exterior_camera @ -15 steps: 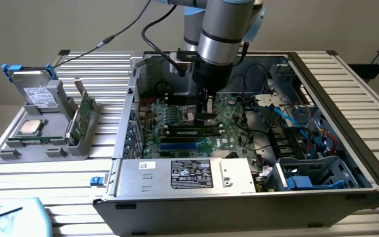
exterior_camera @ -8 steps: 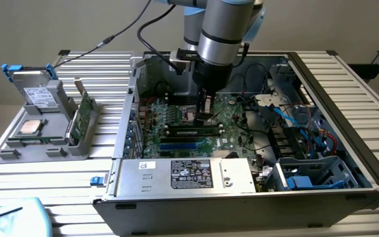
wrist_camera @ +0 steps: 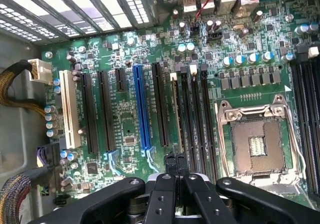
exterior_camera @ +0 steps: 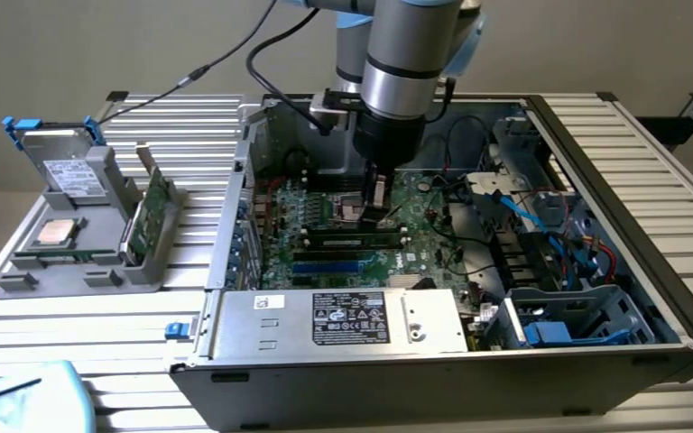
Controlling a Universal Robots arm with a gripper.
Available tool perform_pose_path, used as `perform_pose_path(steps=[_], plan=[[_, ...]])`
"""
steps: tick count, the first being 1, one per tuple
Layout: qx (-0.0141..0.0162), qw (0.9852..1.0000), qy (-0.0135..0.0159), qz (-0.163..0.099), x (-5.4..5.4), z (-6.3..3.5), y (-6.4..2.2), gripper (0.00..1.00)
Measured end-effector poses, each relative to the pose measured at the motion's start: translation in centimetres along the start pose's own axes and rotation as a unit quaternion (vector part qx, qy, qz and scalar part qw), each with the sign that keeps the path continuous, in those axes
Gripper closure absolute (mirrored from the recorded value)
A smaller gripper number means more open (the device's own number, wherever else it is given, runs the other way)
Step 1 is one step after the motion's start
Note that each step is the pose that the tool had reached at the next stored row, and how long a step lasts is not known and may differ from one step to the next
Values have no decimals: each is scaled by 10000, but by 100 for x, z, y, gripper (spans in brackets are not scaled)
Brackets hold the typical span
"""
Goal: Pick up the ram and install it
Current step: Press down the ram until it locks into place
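The ram (exterior_camera: 349, 241) is a long green stick with dark chips. It lies along a black motherboard slot in the middle of the open computer case (exterior_camera: 671, 298). From the wrist view I see it edge-on as a pale strip (wrist_camera: 176, 114) among the dark memory slots (wrist_camera: 195, 119). My gripper (exterior_camera: 377, 206) hangs just above and behind the ram, over the board, with its black fingers (wrist_camera: 167, 181) pressed together and nothing between them. Their tips (wrist_camera: 175, 160) hover over one end of the ram's slot. Whether they touch the stick I cannot tell.
An empty processor socket (wrist_camera: 256, 144) sits beside the memory slots. A silver power supply (exterior_camera: 346, 320) fills the case front, and blue and red cables (exterior_camera: 563, 225) run on the exterior view's right. Left of the case, a grey holder (exterior_camera: 94, 262) carries a silver processor chip (exterior_camera: 55, 232) and an upright green board (exterior_camera: 144, 221).
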State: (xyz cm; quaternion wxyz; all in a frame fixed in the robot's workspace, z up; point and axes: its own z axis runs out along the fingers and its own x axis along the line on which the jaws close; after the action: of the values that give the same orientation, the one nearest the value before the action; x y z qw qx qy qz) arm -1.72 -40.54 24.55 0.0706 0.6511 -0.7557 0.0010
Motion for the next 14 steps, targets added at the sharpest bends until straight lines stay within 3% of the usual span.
perform_pose_path(steps=[3, 7, 11, 14], plan=[[53, 9999, 15, 133, 1, -1, 0, 89], [118, 9994, -15, 337, -1, 0, 0, 89], [153, 9982, -44, 573, -1, 0, 0, 89], [162, 9969, -63, 766, -1, 0, 0, 89]])
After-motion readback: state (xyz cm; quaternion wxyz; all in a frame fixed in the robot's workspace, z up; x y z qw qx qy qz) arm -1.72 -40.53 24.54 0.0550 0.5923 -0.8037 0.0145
